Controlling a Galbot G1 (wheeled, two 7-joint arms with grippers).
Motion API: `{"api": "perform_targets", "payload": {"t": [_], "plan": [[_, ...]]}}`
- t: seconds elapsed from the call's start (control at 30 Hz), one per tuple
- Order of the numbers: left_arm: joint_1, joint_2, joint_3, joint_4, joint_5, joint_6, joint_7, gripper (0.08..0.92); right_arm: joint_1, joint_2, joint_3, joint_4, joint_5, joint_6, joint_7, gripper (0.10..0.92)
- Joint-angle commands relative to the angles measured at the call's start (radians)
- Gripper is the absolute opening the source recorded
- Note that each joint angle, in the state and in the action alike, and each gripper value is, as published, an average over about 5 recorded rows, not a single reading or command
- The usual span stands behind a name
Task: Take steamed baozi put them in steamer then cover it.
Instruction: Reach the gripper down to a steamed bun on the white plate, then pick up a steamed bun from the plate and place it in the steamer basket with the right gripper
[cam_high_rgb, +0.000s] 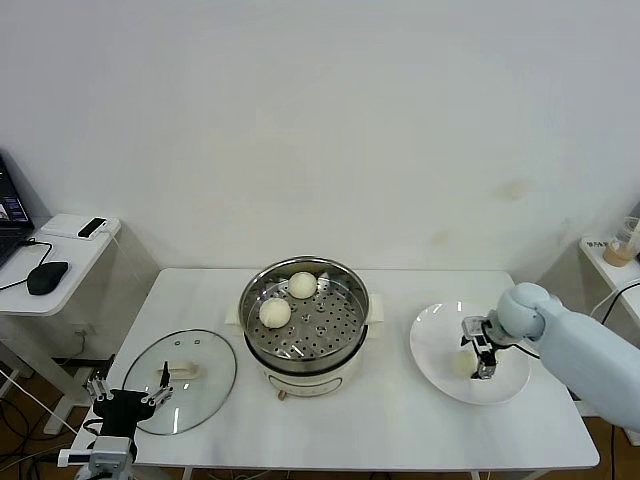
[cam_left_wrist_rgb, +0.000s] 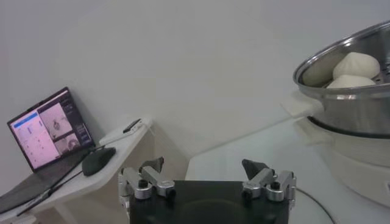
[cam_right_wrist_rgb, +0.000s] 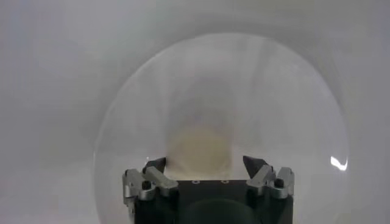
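The steel steamer (cam_high_rgb: 254, 335) stands on its cream base mid-table, uncovered, with two baozi (cam_high_rgb: 275, 313) (cam_high_rgb: 302, 285) on its perforated tray. A third baozi (cam_high_rgb: 461, 364) lies on the white plate (cam_high_rgb: 508, 388) to the right. My right gripper (cam_high_rgb: 482, 352) is down over the plate, open, its fingers on either side of that baozi (cam_right_wrist_rgb: 200, 146) with a gap still showing on one side. The glass cover (cam_high_rgb: 205, 355) lies flat on the table at the left. My left gripper (cam_high_rgb: 128, 393) hangs open and empty at the table's front left edge, beside the cover.
A low side desk (cam_high_rgb: 70, 250) at the far left carries a laptop (cam_left_wrist_rgb: 49, 131) and a mouse (cam_high_rgb: 48, 277). A small shelf with a cup (cam_high_rgb: 620, 250) sits at the far right. In the left wrist view the steamer (cam_left_wrist_rgb: 359, 109) rises close by.
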Motion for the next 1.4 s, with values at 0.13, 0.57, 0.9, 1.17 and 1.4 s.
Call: {"api": "perform_targets", "payload": {"t": [0.13,0.57,0.9,1.17,1.4], "plan": [[0.001,-0.002,0.0,-0.001,0.0,0.0,-0.001,0.823,0.002,0.017,0.0,-0.011,-0.009,-0.015,-0.001,0.676],[0.008,0.0,-0.005,-0.015,-0.002,-0.001,-0.002,0.823,0.229,-0.112,-0.1,0.102,0.109,-0.002,-0.116,0.609],[0.013,0.008,-0.007,-0.026,-0.007,-0.002,-0.002,0.823,0.651,-0.008,-0.297,0.088,0.277,-0.029,-0.112,0.611],[0.014,0.009,-0.017,-0.023,-0.013,-0.002,-0.002,0.823,0.839,0.19,-0.42,0.092,0.378,-0.059,-0.068,0.611],[0.015,0.009,-0.04,-0.021,-0.025,-0.003,-0.005,0.823,0.853,0.367,-0.471,0.092,0.469,-0.061,0.003,0.617]]}}
